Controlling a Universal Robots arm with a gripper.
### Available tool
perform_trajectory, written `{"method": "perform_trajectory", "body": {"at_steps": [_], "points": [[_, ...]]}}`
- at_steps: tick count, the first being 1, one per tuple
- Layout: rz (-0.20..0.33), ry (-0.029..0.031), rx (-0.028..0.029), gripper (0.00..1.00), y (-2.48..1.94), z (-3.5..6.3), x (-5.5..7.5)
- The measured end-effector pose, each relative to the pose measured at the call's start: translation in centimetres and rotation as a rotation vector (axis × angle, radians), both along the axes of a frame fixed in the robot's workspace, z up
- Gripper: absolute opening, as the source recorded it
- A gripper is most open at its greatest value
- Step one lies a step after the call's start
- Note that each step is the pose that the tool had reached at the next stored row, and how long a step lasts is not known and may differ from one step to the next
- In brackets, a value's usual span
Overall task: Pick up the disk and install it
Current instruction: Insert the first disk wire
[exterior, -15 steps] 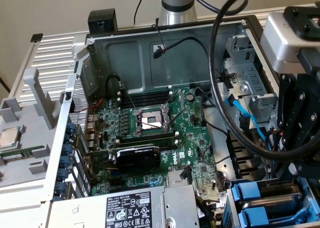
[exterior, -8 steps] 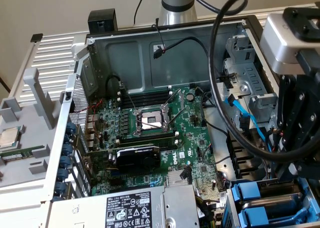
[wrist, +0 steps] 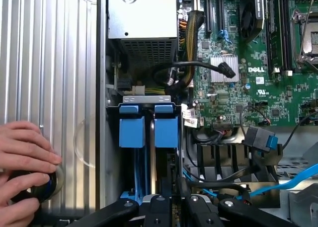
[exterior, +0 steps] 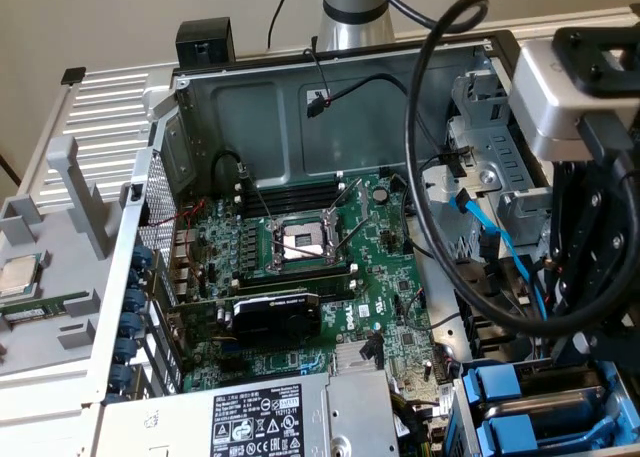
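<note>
In the drive bay, exterior view: the disk [exterior: 498, 385] sits at the exterior view's lower right. Its bright blue carrier end faces up, and it is just beside a second blue carrier [exterior: 512, 439]. The metal body is hidden down in the bay.
Arm, exterior view: a grey wrist block [exterior: 560, 87] hangs above the bay, with looped black cables [exterior: 425, 177] in front of it.
Case, exterior view: an open computer case [exterior: 300, 97] holds a green motherboard [exterior: 380, 277] with an open CPU socket [exterior: 300, 242]. A power supply [exterior: 250, 422] with a white label lies at the lower edge.
Surface and room, exterior view: the case lies on a ribbed grey metal table [exterior: 110, 102]. A small square chip [exterior: 20, 275] rests in a grey tray at the exterior view's left, and a plain beige wall [exterior: 100, 17] stands behind.
Disk, wrist view: the disk [wrist: 166, 130] shows as a blue tab seated in the bay, side by side with the second blue carrier and on the motherboard side of it.
Claw, wrist view: the gripper [wrist: 178, 207] hangs over the bay, nearest the disk. Its black fingers are drawn close together, with nothing seen pinched between them.
Hand, wrist view: a person's hand [wrist: 25, 162] rests on the table beside the case, fingers around a round dark object [wrist: 47, 187].
</note>
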State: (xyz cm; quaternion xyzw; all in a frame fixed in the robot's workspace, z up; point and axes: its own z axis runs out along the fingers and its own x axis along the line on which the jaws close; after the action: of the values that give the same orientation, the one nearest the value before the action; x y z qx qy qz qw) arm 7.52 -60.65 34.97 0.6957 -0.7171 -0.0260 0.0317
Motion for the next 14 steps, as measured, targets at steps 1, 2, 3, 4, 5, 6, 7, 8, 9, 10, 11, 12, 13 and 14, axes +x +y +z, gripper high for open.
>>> {"method": "perform_trajectory", "body": {"at_steps": [1,2,3,4,5,6,7,8,9,10,11,12,13,14], "points": [[0.000,-0.0012,0.0002,0.17,0.00,-0.02,-0.03],[0.000,-0.0023,0.0003,0.17,0.00,-0.04,-0.03],[0.000,-0.0030,0.0008,0.17,0.01,-0.07,-0.03],[0.000,-0.0036,0.0011,0.17,0.02,-0.11,-0.04],[0.000,-0.0042,0.0013,0.17,0.04,-0.14,-0.06],[0.000,-0.0048,0.0015,0.17,0.08,-0.17,-0.11],[0.000,-0.0052,0.0014,0.17,0.09,-0.18,-0.14],[0.000,-0.0056,0.0012,0.17,0.09,-0.19,-0.13],[0.000,-0.0059,0.0013,0.17,0.10,-0.21,-0.13],[0.000,-0.0061,0.0015,0.17,0.10,-0.24,-0.13],[0.000,-0.0061,0.0016,0.17,0.10,-0.28,-0.14],[0.000,-0.0061,0.0018,0.17,0.10,-0.34,-0.14],[0.000,-0.0062,0.0016,0.17,0.10,-0.37,-0.14],[0.000,-0.0063,0.0016,0.17,0.10,-0.39,-0.14]]}}
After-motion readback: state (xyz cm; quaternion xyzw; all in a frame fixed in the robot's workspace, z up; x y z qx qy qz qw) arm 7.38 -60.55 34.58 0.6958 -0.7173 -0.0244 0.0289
